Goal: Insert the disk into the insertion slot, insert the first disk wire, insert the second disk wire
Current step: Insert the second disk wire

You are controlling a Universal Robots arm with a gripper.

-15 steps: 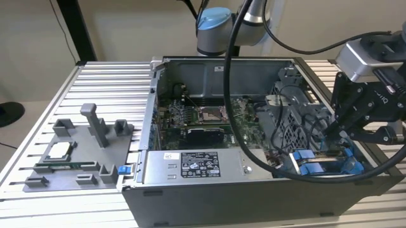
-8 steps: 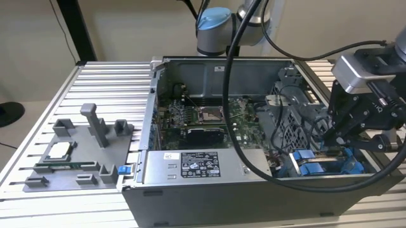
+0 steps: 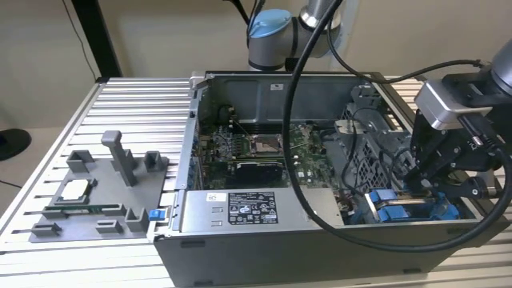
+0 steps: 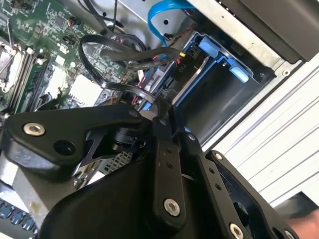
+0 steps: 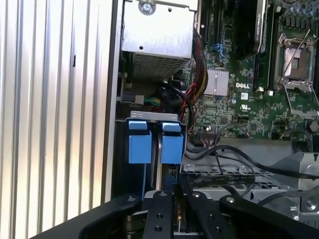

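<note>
My gripper (image 3: 416, 189) hangs low inside the open computer case, at the corner on the exterior view's right. Directly below it is the insertion slot (image 3: 376, 217), where the disk's blue carrier frame (image 3: 394, 207) sits. The frame's two blue tabs (image 5: 172, 144) and blue edge (image 4: 219, 57) show; silver metal is visible between the tabs. In both wrist views the fingers (image 4: 160, 149) stand close together. A flat black wire (image 4: 107, 85) loops down and ends between the fingertips of the gripper (image 4: 162, 105), just beside the slot's end. Another plug with red and yellow leads (image 4: 174, 56) sits at the carrier.
A grey power-supply box (image 3: 240, 210) lies along the case's front wall. The green motherboard (image 3: 256, 150) fills the case floor. A blue cable (image 4: 154, 20) arcs above the bay. Loose black cables (image 5: 224, 149) lie nearby. A grey fixture plate (image 3: 96, 198) rests on the ribbed table (image 3: 136, 108).
</note>
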